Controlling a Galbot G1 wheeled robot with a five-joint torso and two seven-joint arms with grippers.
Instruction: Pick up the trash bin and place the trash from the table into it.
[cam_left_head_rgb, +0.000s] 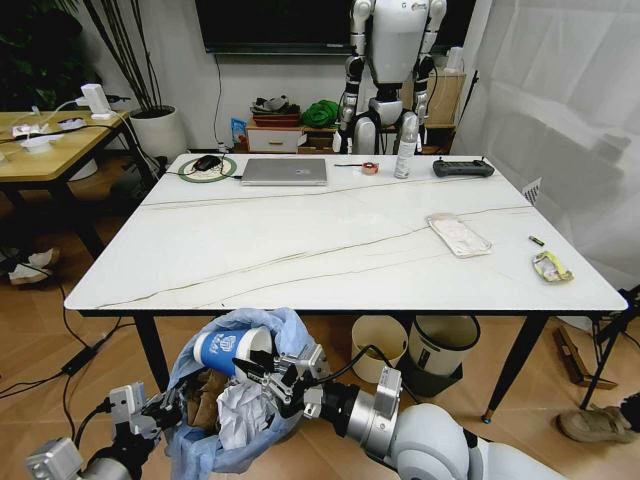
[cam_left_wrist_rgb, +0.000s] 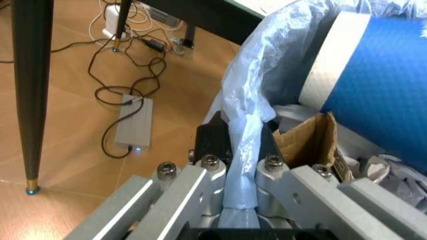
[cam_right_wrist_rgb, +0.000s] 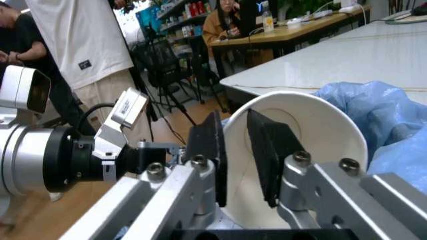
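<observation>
The trash bin (cam_left_head_rgb: 225, 400), lined with a crinkly blue bag, hangs below the table's (cam_left_head_rgb: 300, 240) front edge. My left gripper (cam_left_head_rgb: 165, 410) is shut on its rim, and the bag (cam_left_wrist_rgb: 253, 90) is pinched between the fingers (cam_left_wrist_rgb: 212, 140). My right gripper (cam_left_head_rgb: 265, 372) is slightly open around the rim of a blue-white paper cup (cam_left_head_rgb: 225, 348), which lies tilted over the bin's mouth. One pad (cam_right_wrist_rgb: 207, 150) sits outside the cup (cam_right_wrist_rgb: 313, 145), the other inside. A cardboard box (cam_left_wrist_rgb: 307, 142) and white tissue (cam_left_head_rgb: 238, 412) lie in the bin. A flat packet (cam_left_head_rgb: 458, 235) and a wrapper (cam_left_head_rgb: 551, 266) lie on the table's right side.
At the table's far edge stand a silver laptop (cam_left_head_rgb: 285, 171), a spray bottle (cam_left_head_rgb: 405, 146), a dark controller (cam_left_head_rgb: 463, 168) and a green-rimmed dish (cam_left_head_rgb: 208, 168). A cream bin (cam_left_head_rgb: 379, 343) and a white bin (cam_left_head_rgb: 443, 350) stand under the table. A wooden table (cam_left_head_rgb: 50, 150) is at left.
</observation>
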